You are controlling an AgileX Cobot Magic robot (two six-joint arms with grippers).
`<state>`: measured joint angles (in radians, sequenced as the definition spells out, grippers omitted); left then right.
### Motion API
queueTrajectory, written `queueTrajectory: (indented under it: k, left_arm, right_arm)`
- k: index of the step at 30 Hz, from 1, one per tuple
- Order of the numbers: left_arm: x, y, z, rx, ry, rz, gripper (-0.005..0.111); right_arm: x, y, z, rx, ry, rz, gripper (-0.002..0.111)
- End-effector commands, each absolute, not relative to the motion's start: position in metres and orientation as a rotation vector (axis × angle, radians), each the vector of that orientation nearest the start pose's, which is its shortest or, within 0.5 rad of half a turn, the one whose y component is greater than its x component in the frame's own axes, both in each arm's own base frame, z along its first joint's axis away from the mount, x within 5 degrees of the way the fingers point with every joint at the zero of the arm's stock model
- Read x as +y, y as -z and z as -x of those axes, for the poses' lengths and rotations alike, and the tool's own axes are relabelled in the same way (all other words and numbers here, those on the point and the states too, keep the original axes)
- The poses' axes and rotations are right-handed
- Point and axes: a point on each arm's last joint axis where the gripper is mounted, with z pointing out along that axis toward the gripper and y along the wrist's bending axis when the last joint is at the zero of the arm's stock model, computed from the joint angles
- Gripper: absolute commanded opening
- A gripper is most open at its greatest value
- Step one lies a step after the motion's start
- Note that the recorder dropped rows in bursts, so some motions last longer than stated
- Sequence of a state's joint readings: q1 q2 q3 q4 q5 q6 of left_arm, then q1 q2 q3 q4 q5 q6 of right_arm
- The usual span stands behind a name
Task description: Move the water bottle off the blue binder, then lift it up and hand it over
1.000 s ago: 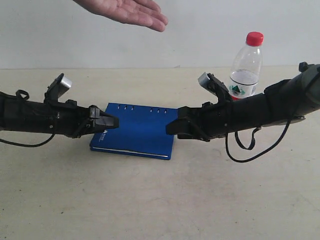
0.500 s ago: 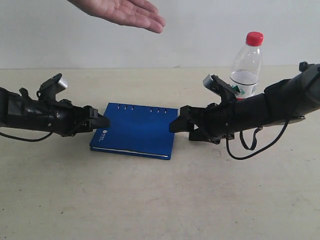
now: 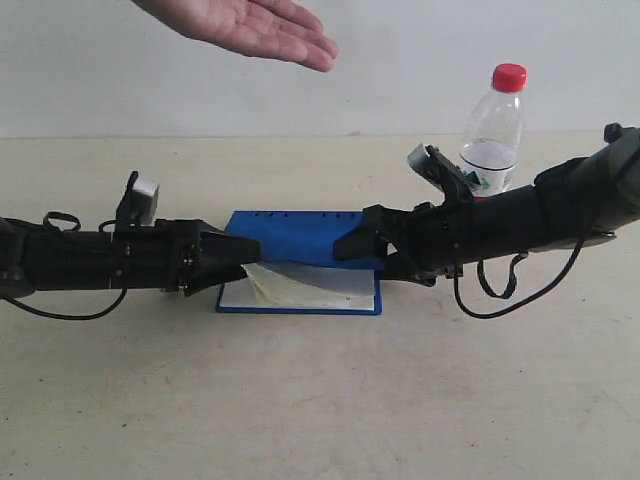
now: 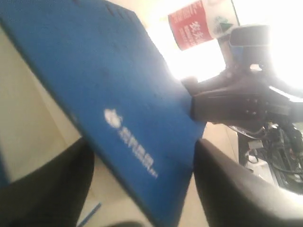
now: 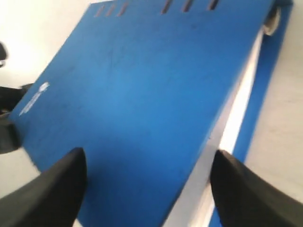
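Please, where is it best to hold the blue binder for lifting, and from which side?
On the blue binder, probably the two short ends: left gripper from the left, right gripper from the right, each pinching cover and base together. The cover is tilted up off the white pages, hinged at the far edge; held alone it would swing open.

Left gripper (image 3: 248, 252) and right gripper (image 3: 346, 246) face each other, jaws apart
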<state>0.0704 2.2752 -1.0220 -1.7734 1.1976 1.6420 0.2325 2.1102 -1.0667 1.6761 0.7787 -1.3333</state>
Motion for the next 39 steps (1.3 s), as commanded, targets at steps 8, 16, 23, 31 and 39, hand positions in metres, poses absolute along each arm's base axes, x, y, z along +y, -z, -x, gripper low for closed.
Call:
queueTrajectory:
  k: [8, 16, 23, 31, 39]
  left_arm:
    - [-0.064, -0.065, -0.360, 2.175, 1.552, -0.083, 0.005]
    - [-0.063, -0.065, -0.360, 2.170, 1.540, -0.112, 0.004]
    - [-0.063, -0.065, -0.360, 2.140, 1.497, -0.193, 0.004]
    - [-0.066, -0.053, -0.324, 2.289, 1.539, -0.533, 0.004]
    - [-0.066, -0.074, -0.285, 2.277, 1.515, -0.792, 0.004]
  right_arm:
    - [0.161, -0.115, -0.350, 2.371, -1.379, 0.335, 0.040]
    - [0.161, -0.110, -0.330, 2.408, -1.403, 0.709, 0.056]
    - [0.158, -0.115, -0.306, 2.463, -1.583, 0.969, 0.061]
    - [0.160, -0.198, -0.293, 2.249, -1.415, 1.140, 0.061]
    - [0.143, -0.207, -0.306, 2.410, -0.900, 0.997, 0.061]
